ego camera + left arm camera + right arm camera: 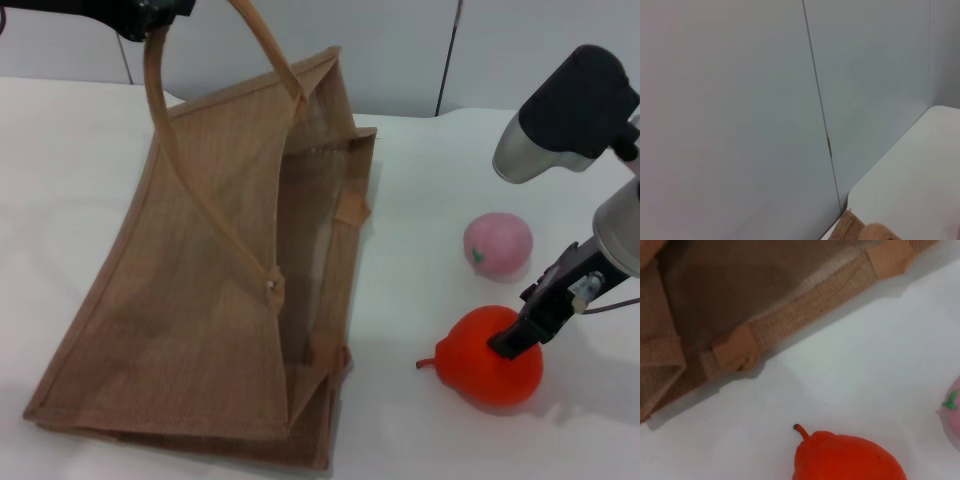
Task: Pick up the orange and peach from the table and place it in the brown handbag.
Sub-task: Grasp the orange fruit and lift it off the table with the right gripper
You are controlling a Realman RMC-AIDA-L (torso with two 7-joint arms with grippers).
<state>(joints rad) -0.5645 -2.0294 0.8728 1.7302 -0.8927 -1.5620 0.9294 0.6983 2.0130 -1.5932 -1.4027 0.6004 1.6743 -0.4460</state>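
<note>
Right end effector [522, 335] reaches steeply down onto the orange [488, 362]; grip state unclear.

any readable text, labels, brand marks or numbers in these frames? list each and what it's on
None: no legible text, number or logo in any view.
The brown handbag: plain weave, no tag or print.
The orange and the peach: unmarked, except the peach's green leaf mark.
The right gripper and the left gripper: no readable marking.

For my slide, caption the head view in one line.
Right gripper reaches the orange beside the peach, while the left gripper lifts the brown handbag by a handle.
</note>
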